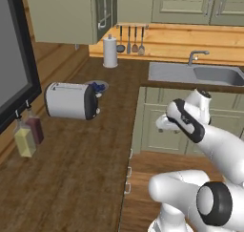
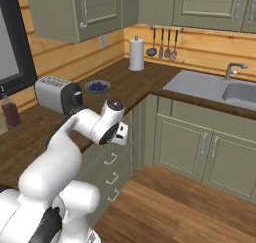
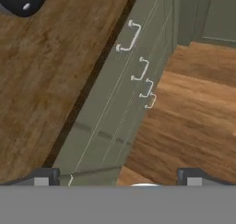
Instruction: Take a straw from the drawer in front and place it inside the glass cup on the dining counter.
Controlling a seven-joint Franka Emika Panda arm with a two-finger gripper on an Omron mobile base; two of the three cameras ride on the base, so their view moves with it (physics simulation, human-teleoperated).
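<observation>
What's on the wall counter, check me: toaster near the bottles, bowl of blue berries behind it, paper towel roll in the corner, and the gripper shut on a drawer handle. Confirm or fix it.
One thing is wrong: the gripper is open and holds nothing. The hand view shows its fingertips spread wide, off the drawer handles. The toaster, bottles, bowl and paper towel roll are as you say.

Sage-green drawer fronts (image 3: 115,108) run in a stack directly under the edge of the dark wood wall counter (image 3: 41,80). Every front sits flush with its neighbours, closed. The upper fronts carry small curved metal handles. Below the wall counter's near stretch, a wider sage-green face continues the run, also closed. Whether it is the wide, shallow drawer cannot be told.
</observation>
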